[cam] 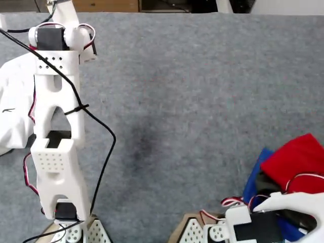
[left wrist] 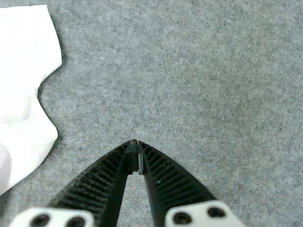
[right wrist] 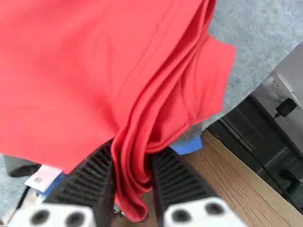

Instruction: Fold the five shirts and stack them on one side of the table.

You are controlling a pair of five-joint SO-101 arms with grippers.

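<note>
Judged partly done: right gripper clamps the red shirt on the pile at the table's corner; left gripper, clenched empty, and the loose white shirt occupy the table's opposite side.

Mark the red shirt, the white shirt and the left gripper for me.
red shirt (cam: 296, 159): high view, flat top face of the cloth.
white shirt (left wrist: 23, 71): left wrist view, middle of the cloth.
left gripper (left wrist: 134, 147): left wrist view, where its closed fingertips meet.

Grey felt tabletop, wooden floor below
</note>
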